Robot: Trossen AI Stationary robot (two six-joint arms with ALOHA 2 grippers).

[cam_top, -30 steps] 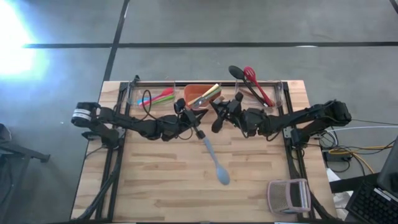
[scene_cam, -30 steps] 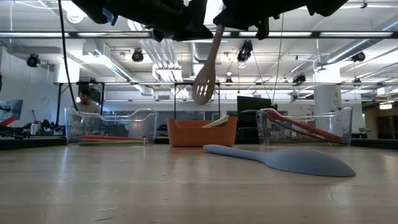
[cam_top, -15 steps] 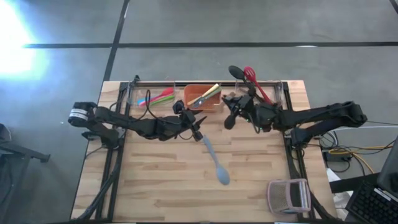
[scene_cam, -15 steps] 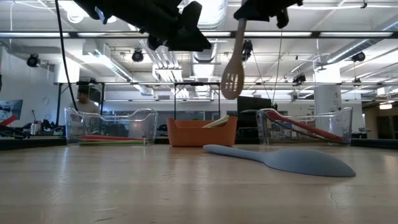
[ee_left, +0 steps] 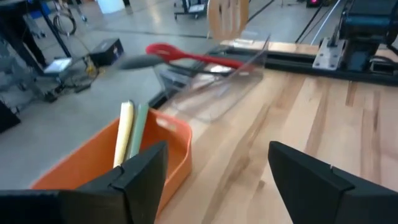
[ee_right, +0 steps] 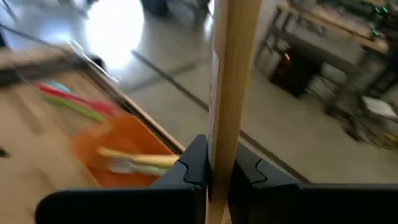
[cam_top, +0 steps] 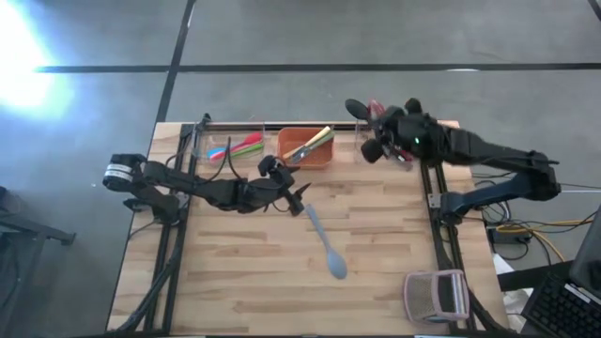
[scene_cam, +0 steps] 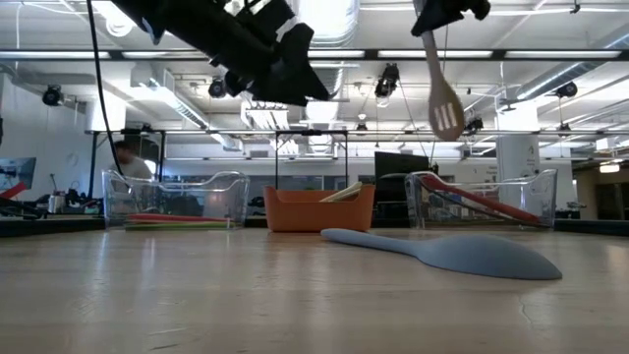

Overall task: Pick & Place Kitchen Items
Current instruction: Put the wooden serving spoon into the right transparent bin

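Spoon [scene_cam: 447, 254] first: the grey-blue one lies flat on the wooden surface [cam_top: 244, 272], thin, light and likely smooth, so its slim handle [cam_top: 314, 222] seems the best place to pinch, just beside the left end effector [cam_top: 299, 199], which hovers wide and empty. Farther back, the right end effector [cam_top: 383, 133] clamps a stiff wooden spatula [scene_cam: 440, 87] by its handle, blade hanging above the clear bin [scene_cam: 486, 206] with red utensils; no readable writing shows.
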